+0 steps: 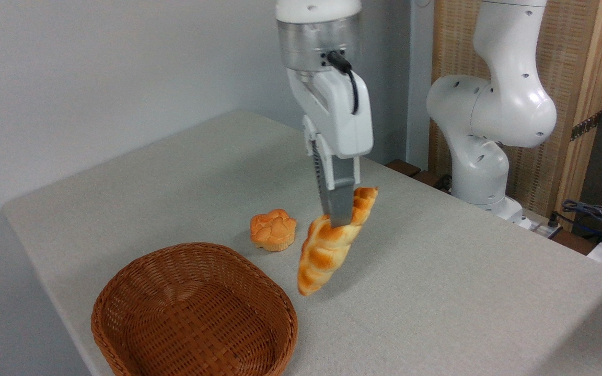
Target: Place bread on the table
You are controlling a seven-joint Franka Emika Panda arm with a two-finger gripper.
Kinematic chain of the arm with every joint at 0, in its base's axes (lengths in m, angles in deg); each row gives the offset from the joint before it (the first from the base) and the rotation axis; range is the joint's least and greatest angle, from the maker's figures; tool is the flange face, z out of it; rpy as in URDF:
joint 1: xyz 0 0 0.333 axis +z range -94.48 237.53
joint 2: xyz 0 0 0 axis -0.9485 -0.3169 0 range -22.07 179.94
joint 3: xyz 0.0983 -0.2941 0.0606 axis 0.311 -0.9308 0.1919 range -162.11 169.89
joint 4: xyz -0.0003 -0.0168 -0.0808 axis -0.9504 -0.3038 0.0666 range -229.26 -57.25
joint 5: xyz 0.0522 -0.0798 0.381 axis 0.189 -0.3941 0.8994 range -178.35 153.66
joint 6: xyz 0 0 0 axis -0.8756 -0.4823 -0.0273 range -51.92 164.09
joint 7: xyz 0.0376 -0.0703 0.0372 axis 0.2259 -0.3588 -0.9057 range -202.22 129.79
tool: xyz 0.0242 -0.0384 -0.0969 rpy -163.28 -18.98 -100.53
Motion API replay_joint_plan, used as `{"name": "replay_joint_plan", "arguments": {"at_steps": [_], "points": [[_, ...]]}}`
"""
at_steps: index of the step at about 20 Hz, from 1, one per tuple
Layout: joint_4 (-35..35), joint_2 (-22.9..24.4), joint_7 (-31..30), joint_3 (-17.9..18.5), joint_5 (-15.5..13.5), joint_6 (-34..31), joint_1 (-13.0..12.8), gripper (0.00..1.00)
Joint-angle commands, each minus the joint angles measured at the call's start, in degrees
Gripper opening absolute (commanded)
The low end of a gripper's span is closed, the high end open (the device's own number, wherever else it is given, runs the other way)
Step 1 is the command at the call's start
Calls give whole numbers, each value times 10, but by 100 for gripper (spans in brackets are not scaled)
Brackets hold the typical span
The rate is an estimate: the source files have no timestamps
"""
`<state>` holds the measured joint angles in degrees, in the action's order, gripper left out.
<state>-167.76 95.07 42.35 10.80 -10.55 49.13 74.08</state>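
Note:
The long braided golden-brown bread (327, 250) hangs tilted in the air, its upper end to the right and its lower pointed end above the table (437, 271). My gripper (338, 219) comes straight down from above and is shut on the bread's upper half. Only the near grey finger shows; the other is hidden behind it and the loaf. The loaf's lower tip is above the cloth, to the right of the basket; I cannot tell by how much.
A brown wicker basket (196, 313) stands empty at the front left. A small round orange bun (273, 228) sits on the cloth just left of the bread. The arm's white base (481, 156) rises at the back right, with cables (599, 216) beyond.

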Motion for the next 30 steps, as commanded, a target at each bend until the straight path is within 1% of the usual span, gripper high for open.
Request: {"name": "replay_joint_plan", "arguments": {"at_steps": [1,2,3,4,7,10,20,22,23,24,26,28,30], "points": [[-57,37,-2,5,-11,-6,-12,58],[-61,36,-2,5,-11,-8,-23,71],[-65,36,-3,5,-11,-8,-26,87],[-67,35,-3,5,-11,-8,-28,99],[-70,33,-4,5,-11,-8,-33,100],[-70,31,-7,5,-11,-8,-42,100],[-69,31,-5,5,-11,-13,-42,100],[-66,32,-12,5,-12,-13,-42,100],[-62,32,-32,5,-13,-13,-42,100],[-52,32,-69,4,-14,-13,-43,100],[-16,25,-140,-5,-26,-13,-44,100],[28,2,-198,-12,-35,-13,-46,100],[61,-17,-257,-12,-54,-13,-48,100]]}}
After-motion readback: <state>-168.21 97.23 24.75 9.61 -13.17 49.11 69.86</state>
